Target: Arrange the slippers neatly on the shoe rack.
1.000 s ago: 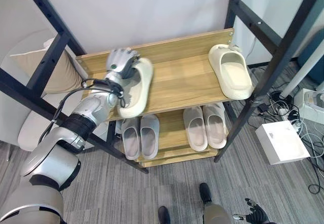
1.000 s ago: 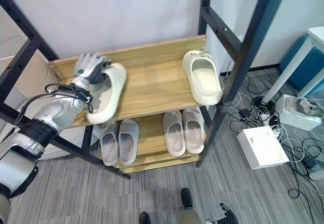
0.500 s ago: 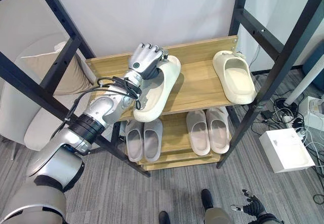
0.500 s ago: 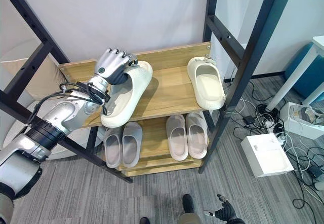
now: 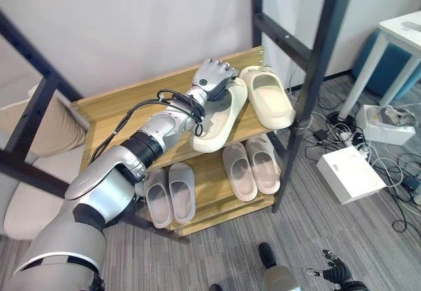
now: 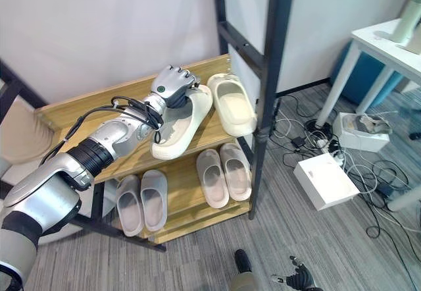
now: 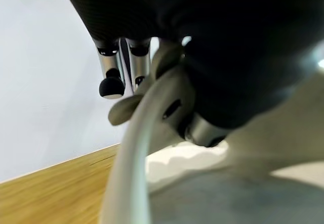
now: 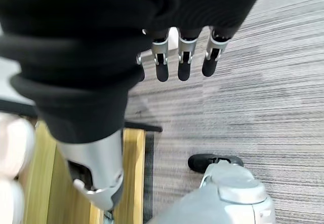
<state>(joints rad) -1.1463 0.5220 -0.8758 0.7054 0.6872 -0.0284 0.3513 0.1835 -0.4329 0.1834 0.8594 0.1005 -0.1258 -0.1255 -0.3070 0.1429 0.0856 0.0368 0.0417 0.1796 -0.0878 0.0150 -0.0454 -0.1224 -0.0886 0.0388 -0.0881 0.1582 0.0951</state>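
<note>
My left hand (image 5: pixel 212 80) is shut on the strap end of a cream slipper (image 5: pixel 218 121), seen close up in the left wrist view with the slipper's rim (image 7: pixel 132 148) under my curled fingers (image 7: pixel 111 79). The slipper is held slanted just above the wooden upper shelf (image 5: pixel 118 116), with its heel hanging over the front edge. Its strap end is close beside the second cream slipper (image 5: pixel 268 97), which lies flat at the shelf's right end. My right hand (image 5: pixel 332 272) hangs low near the floor, fingers (image 8: pixel 185 57) straight.
Two grey pairs rest on the lower shelf: one left (image 5: pixel 170 193), one right (image 5: pixel 252 166). A black frame post (image 5: pixel 309 87) stands just right of the rack. A white box (image 5: pixel 350 172) and cables lie on the floor to the right. A beige cushion (image 5: pixel 36 130) is at the left.
My left hand has carried the cream slipper from the shelf's left part rightward, up beside the second cream slipper. The camera has also swung, shifting the whole scene.
</note>
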